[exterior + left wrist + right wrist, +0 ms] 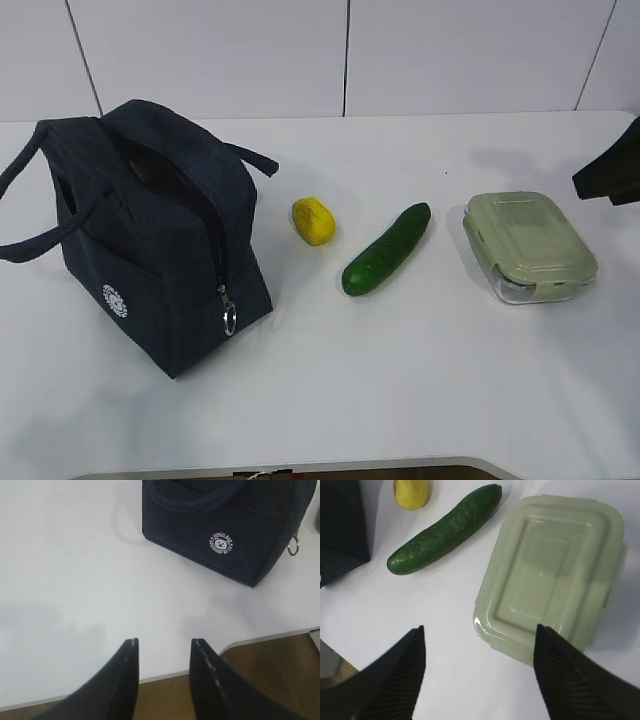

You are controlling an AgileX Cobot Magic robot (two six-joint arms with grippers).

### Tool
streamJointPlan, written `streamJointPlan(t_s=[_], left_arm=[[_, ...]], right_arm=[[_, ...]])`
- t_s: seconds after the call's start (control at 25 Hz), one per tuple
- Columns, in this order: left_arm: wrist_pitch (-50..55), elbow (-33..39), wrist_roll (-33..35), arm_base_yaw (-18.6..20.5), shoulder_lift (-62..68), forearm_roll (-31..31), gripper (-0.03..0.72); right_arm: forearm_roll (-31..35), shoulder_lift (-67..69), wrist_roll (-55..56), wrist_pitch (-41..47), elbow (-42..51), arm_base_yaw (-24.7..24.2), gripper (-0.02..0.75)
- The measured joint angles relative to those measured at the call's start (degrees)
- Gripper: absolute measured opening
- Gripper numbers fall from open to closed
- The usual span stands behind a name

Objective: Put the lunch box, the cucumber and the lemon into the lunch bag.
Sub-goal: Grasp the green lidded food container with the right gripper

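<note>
The navy lunch bag (150,240) stands at the left with its zipper run down to the silver ring pull (229,318). The yellow lemon (313,221), the dark green cucumber (386,249) and the lunch box (528,245) with its sage-green lid lie in a row to its right. My right gripper (480,628) is wide open and empty above the table at the near corner of the lunch box (550,575). The cucumber (445,530) and lemon (411,492) lie beyond it. My left gripper (165,642) is open and empty over the table's front edge, well short of the bag (225,520).
A dark part of my right arm (612,172) shows at the right edge of the exterior view, behind the lunch box. The white table's front edge (260,641) and brown floor lie under the left gripper. A white panelled wall stands behind the table.
</note>
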Motion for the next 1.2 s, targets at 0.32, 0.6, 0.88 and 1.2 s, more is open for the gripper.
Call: streamJointPlan(t_s=[0.32, 0.6, 0.88, 1.2], left_arm=[[0.0, 0.0, 0.0, 0.0, 0.0, 0.0, 0.242], [0.0, 0.0, 0.0, 0.0, 0.0, 0.0, 0.242], [0.0, 0.0, 0.0, 0.0, 0.0, 0.0, 0.242], [0.0, 0.0, 0.0, 0.0, 0.0, 0.0, 0.242]], right_arm=[[8.1, 3.8, -6.9, 2.5, -0.1, -4.5, 0.534], [20.8, 10.6, -13.8, 3.3, -0.2, -10.2, 0.533], [23.4, 17.2, -17.3, 3.2, -0.2, -10.2, 0.533], [26.2, 21.4, -20.4, 3.0, -0.2, -10.2, 0.533]])
